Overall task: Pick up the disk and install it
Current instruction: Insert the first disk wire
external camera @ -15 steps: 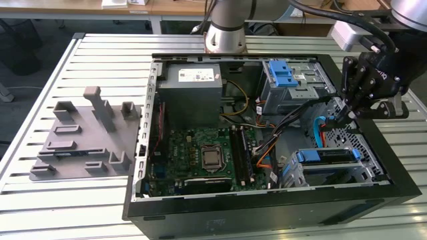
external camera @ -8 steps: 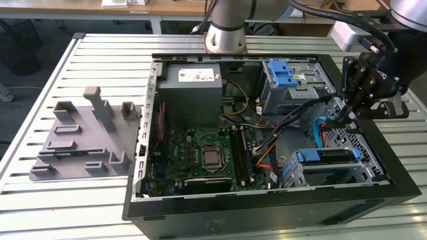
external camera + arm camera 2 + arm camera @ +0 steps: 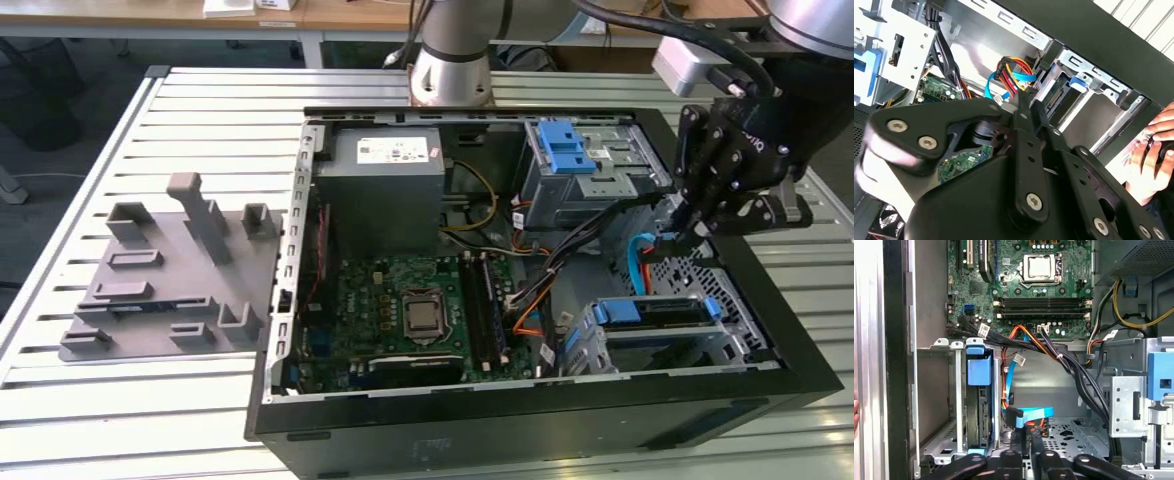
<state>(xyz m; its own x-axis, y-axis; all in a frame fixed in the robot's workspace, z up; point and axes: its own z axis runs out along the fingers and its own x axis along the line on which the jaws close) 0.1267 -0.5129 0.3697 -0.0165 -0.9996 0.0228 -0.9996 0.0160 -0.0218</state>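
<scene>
Disk sits in the lower drive cage of the open PC case, toward the exterior view's right, near the case's front edge. Blue rails and blue tab visible on it; in the first wrist view it stands on edge inside the cage, blue tab at its end.

Claw hangs at the case's open top, well above the perforated floor, between the upper blue-latched bay and the disk's cage. Close to the blue SATA cable and the orange/black wire bundle. Fingers look nearly together with the cable's connector end between them; in the first wrist view the tips sit at the blue connector end.

Progress, as a judgement:
- disk is in its bay, not on the bench, so pick-and-insert looks done or nearly so
- whether it's fully seated/latched: can't tell
- cable end appears loose, not plugged into the drive, so the connection looks open

Other: motherboard and grey PSU box untouched. Grey fixture plate on the bench holds no drive. A person's hand shows outside the case in the second wrist view.
</scene>
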